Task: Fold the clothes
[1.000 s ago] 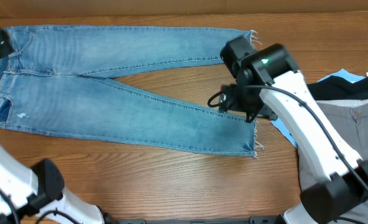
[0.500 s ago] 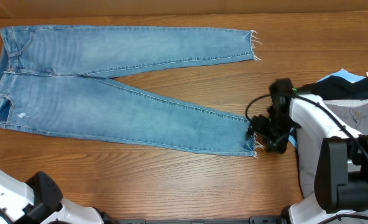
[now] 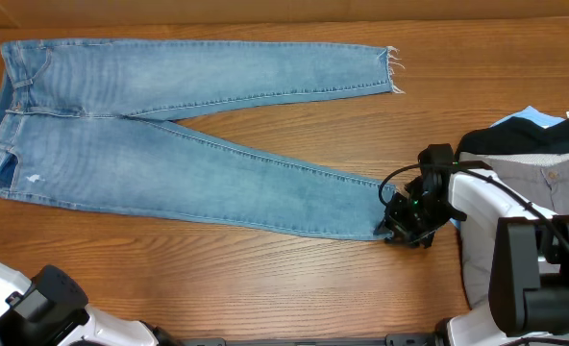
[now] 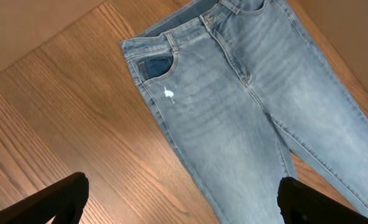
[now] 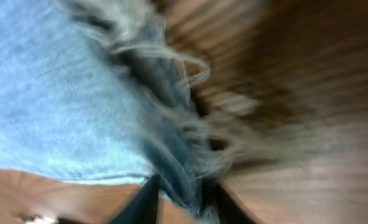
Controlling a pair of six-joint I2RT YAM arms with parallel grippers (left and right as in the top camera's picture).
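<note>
The clothes, a pair of faded light-blue jeans (image 3: 169, 163), lie flat on the wooden table with the waist at the left and both legs running right. My right gripper (image 3: 395, 226) is down at the near leg's frayed hem. In the right wrist view its black fingers (image 5: 148, 200) pinch a bunched fold of denim (image 5: 178, 168), so it is shut on the hem. My left gripper (image 4: 181, 205) hangs open above the jeans' waist (image 4: 246, 93), with a front pocket and a white spot (image 4: 169, 94) below it. It holds nothing.
Grey-beige trousers (image 3: 544, 192) and a black garment (image 3: 525, 139) lie piled at the right edge, over something light blue (image 3: 530, 117). The far leg's frayed hem (image 3: 392, 72) lies near the back edge of the table.
My right gripper swung from above the near leg down to its hem corner and closed on the frayed edge. The left arm drew away from the waist at the upper left.
</note>
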